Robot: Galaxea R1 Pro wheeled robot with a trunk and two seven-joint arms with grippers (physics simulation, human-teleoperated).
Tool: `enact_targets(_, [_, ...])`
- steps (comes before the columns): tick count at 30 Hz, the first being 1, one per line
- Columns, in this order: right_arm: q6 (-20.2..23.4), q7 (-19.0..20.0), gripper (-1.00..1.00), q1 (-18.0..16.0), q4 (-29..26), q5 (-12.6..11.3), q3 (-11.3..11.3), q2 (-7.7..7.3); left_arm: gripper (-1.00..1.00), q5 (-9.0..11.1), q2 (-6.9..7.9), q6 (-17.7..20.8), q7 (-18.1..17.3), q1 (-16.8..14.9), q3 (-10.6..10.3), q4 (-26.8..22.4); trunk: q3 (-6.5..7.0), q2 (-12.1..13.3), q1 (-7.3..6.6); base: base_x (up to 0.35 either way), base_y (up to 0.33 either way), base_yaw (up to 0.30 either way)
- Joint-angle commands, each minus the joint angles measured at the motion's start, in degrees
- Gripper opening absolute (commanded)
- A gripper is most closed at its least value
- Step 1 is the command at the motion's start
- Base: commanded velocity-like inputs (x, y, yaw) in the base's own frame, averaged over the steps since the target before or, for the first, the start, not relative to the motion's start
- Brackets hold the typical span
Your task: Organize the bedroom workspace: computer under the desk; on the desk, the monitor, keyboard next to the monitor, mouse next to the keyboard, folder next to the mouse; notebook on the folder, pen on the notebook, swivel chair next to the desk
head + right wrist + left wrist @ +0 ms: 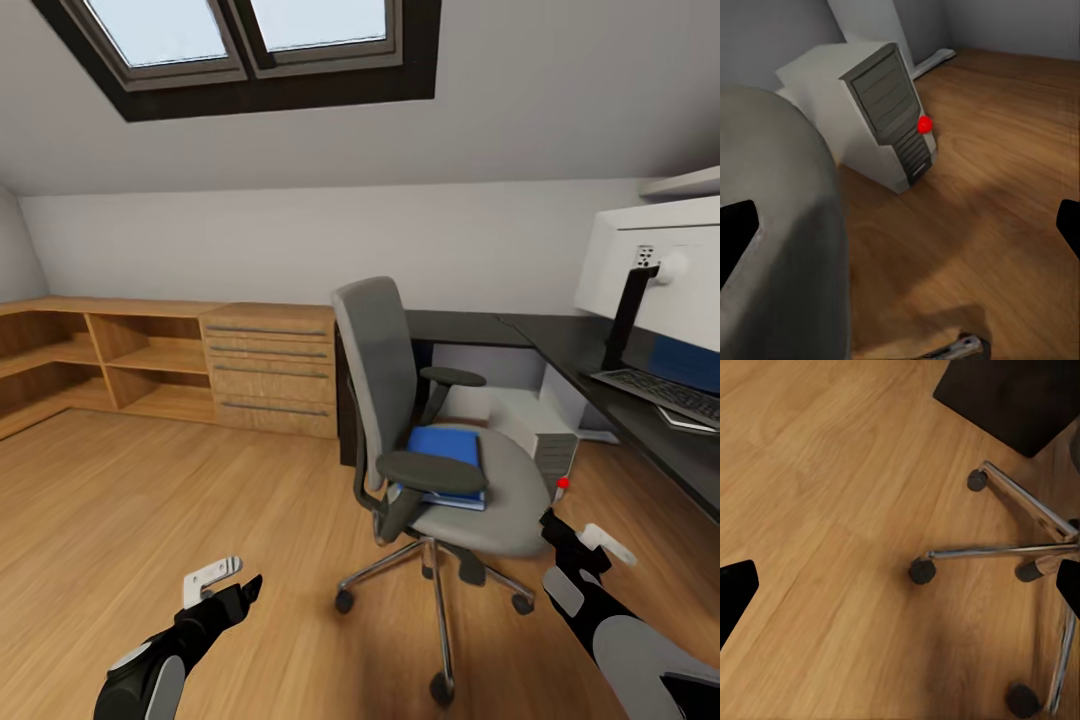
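Head view: folder (447, 446) on swivel chair (470, 500) seat (grey); both tools (228, 585) (575, 535) open, empty.

Left hand (236, 588) low, fingers spread, right hand (577, 538) low, fingers spread

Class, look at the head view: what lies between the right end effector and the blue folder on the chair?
In the head view, the swivel chair's grey seat edge lies between the right end effector and the folder.
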Motion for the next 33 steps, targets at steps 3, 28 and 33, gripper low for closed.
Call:
enact_targets(3, [0.87,-0.01,1.00,-0.03,-0.03,-0.67,0.16,-0.10,1.00,0.58,-0.05,0.33,0.24,-0.03,0.04,-0.03,-0.06,-0.02,0.02,0.316,0.000,0.000])
enact_targets(28, [5.11,-0.05,1.00,-0.03,-0.74,-5.32,0.14,-1.46,1.00,0.57,-0.05,0.27,0.25,-0.03,0.09,-0.10,-0.06,-0.02,0.02,0.092,0.000,0.001])
enact_targets(33, [5.17,-0.06,1.00,-0.03,-0.81,-5.25,0.17,-1.29,1.00,0.57,-0.05,0.28,0.25,-0.03,0.10,-0.08,-0.06,-0.02,0.02,0.000,0.000,0.176])
